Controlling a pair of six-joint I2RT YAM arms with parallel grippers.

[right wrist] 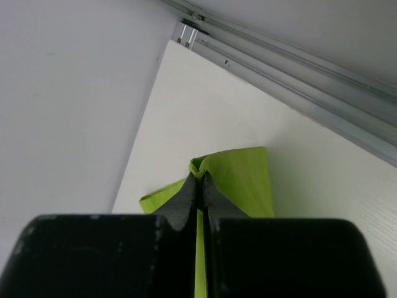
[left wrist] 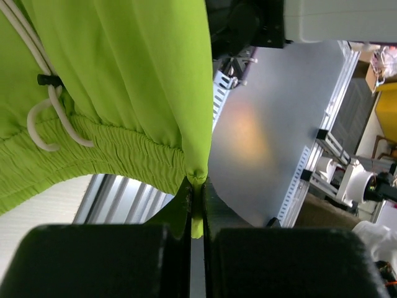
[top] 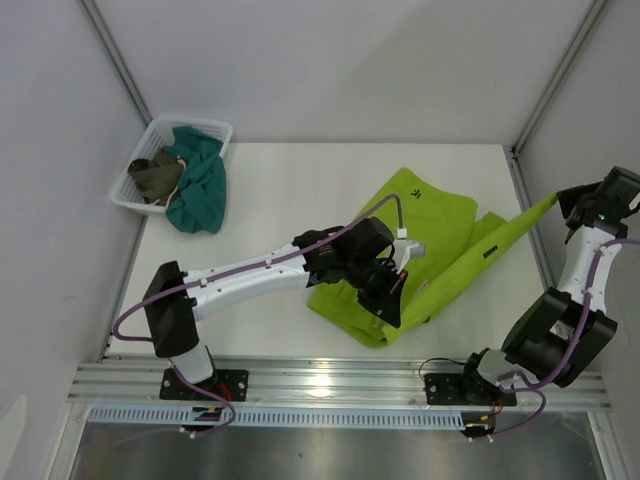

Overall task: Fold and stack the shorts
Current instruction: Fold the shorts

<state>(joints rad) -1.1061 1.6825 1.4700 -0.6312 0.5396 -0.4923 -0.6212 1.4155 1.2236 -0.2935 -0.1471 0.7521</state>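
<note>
The lime-green shorts lie spread across the middle and right of the white table, with a small black logo near the far edge. My left gripper is shut on the waistband corner; the elastic band and white drawstring hang beside it. Over at the table's right edge, my right gripper is shut on a leg corner, and the cloth is stretched into a long strip toward it. In the right wrist view the green fabric is pinched between the black fingers.
A white basket at the far left corner holds an olive-brown garment, and a teal garment spills over its rim. Aluminium rails run along the near edge; frame posts stand at the back corners.
</note>
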